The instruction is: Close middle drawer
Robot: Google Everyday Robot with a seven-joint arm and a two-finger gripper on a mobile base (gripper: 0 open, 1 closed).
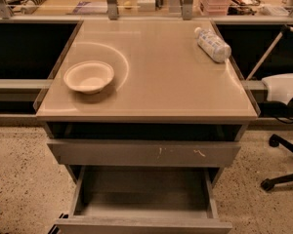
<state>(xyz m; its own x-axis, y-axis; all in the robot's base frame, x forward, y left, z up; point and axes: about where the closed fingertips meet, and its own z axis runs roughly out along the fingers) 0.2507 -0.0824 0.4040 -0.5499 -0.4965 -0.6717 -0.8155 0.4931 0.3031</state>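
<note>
The middle drawer [142, 198] is pulled far out of the grey cabinet, toward me. Its box-like grey interior is empty, and its plain front panel [141, 226] lies at the bottom edge of the camera view. Above it is a taller grey drawer front with pale scratch marks [144, 153], slightly out from the cabinet, with a dark gap under the tabletop. My gripper is not in view.
A white bowl [89, 76] sits at the left of the beige cabinet top [151, 82], and a plastic bottle [213, 44] lies at its far right. An office chair [285, 106] stands to the right on the speckled floor. Dark bench openings flank the cabinet.
</note>
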